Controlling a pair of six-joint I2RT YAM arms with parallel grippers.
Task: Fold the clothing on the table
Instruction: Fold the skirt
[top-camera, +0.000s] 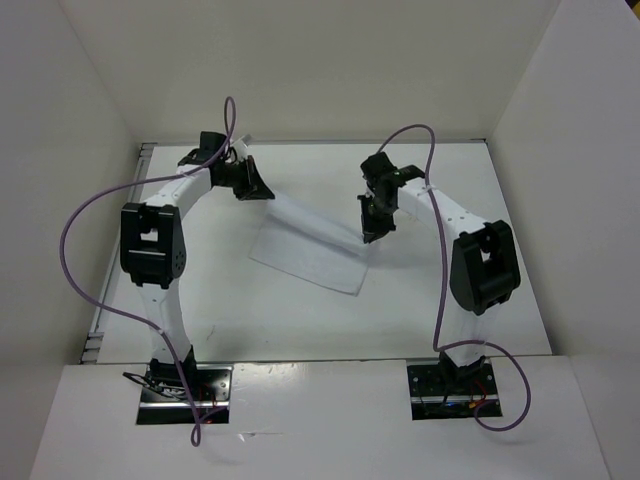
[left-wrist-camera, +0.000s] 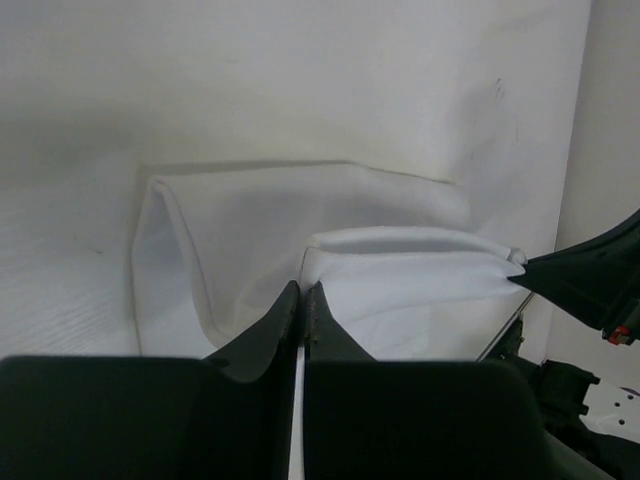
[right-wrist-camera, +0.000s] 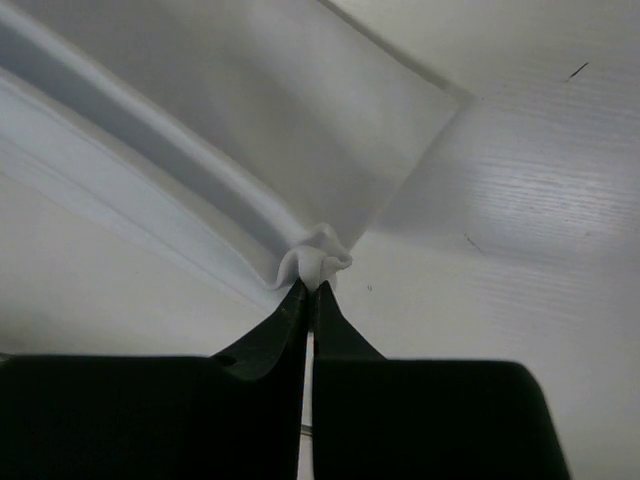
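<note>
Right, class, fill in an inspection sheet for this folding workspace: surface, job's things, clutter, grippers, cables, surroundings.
Surface: white matte table, with a metal strip on its left edge.
Job's things: white clothing, far edge lifted between the grippers, near part lying on the table.
Clutter: nothing seen.
Grippers: left gripper shut on one clothing corner; right gripper shut on a bunched corner.
Cables: left cable and right cable, purple, both clear of the clothing.
Surroundings: white walls on three sides.

Near edge of clothing (left-wrist-camera: 400, 300) in front of left hand (left-wrist-camera: 303, 297)
</note>
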